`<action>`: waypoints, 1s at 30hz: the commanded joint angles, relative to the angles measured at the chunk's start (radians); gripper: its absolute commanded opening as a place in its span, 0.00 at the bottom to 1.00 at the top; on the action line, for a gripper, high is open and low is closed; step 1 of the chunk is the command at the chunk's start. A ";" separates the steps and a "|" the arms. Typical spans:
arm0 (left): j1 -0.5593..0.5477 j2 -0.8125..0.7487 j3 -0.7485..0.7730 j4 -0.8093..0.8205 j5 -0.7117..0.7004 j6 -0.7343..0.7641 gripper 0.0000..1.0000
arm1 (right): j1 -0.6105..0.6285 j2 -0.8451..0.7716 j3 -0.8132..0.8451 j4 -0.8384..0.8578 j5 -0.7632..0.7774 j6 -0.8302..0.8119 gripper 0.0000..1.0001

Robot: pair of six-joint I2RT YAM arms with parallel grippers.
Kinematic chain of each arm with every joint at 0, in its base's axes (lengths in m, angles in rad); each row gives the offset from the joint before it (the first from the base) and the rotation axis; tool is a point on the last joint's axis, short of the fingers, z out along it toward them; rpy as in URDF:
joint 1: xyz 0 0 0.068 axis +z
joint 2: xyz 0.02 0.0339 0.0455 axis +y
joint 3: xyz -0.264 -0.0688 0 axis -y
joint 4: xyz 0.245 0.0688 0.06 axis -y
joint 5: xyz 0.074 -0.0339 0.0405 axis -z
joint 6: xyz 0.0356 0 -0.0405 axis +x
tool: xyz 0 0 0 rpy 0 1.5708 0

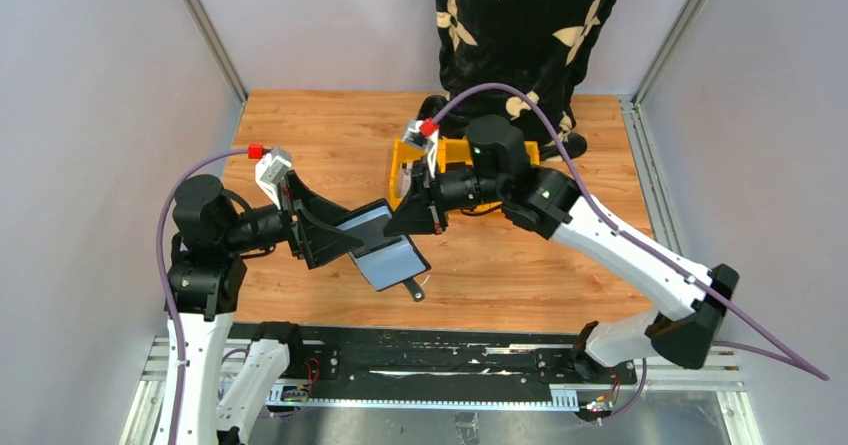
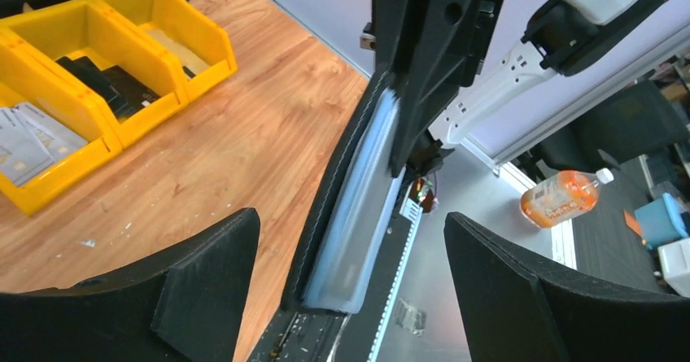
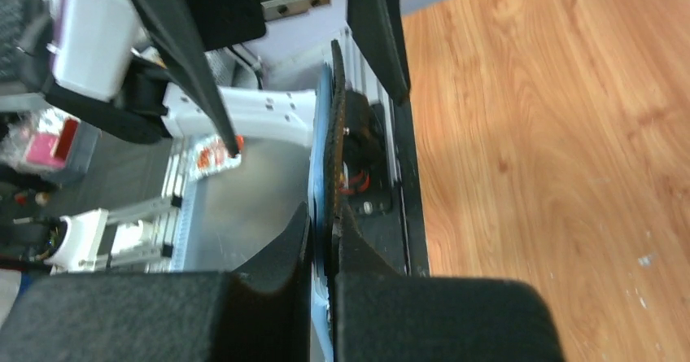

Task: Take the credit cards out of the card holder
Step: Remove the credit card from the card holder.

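Open card holder (image 1: 388, 255), tab toward the bench's (image 1: 330, 135) near edge.
Right pincer (image 3: 325, 240) clamps it; left pincer (image 2: 348, 218) apart; sleeve (image 2: 358, 207) contents indistinct.

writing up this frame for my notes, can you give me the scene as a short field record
card holder: open, held up roughly flat between the arms
right gripper: shut on the holder's edge
left gripper: open, a finger on each side of the holder, not touching
pale blue sleeves: inside the holder; cards not distinguishable
yellow bins: on the table, pale cards in one
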 commanded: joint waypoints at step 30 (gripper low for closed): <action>-0.319 0.183 0.083 -0.555 -0.078 0.584 0.49 | 0.155 0.322 0.547 -0.725 -0.070 -0.471 0.00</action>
